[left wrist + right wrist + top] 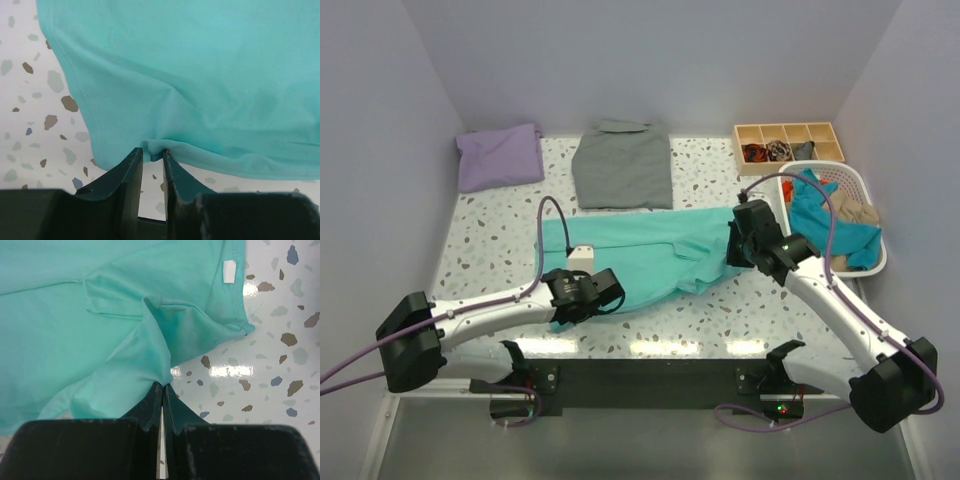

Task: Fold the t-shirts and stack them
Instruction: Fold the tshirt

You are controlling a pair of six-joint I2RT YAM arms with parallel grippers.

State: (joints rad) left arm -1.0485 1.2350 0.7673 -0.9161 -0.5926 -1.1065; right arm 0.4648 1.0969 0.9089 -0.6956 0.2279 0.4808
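Table carries a teal shirt spread across its middle, between the arms. Grey shirt and purple shirt lie folded at the back. Right tool is clamped on bunched teal cloth near the collar. Left tool stands a slit apart at the hem; its grip is unclear.

Robot lab cell: bare walls enclosing a terrazzo table.
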